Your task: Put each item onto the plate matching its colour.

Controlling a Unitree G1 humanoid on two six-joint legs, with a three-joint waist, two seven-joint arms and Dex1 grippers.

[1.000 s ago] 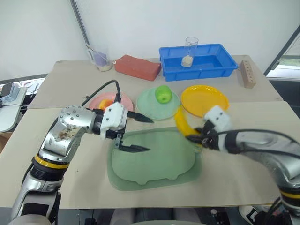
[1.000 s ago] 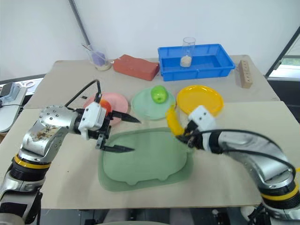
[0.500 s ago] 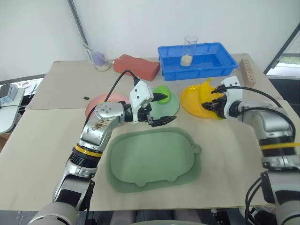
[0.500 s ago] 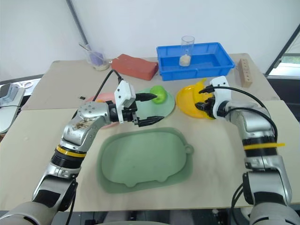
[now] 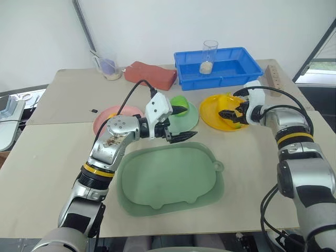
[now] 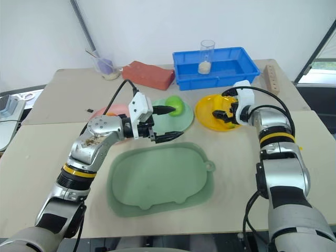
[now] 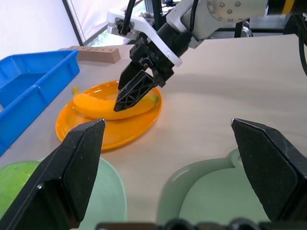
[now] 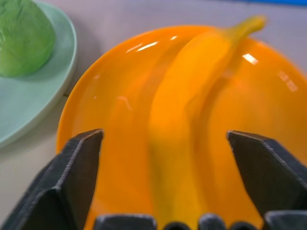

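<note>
Left eye view shows my green plate (image 5: 107, 114) behind the spread left tool (image 5: 181, 123); right tool (image 7: 132, 93), clenched earlier, has released the banana (image 7: 96, 106).

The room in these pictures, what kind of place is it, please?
Probably a robot test or training space, not a home. A table covered in plain beige board stands before a bare white wall. On it lie toy fruit such as a banana, coloured plastic plates, and a blue bin.

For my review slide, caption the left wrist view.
Right pincer open above the banana lying on the yellow-orange plate.
</note>
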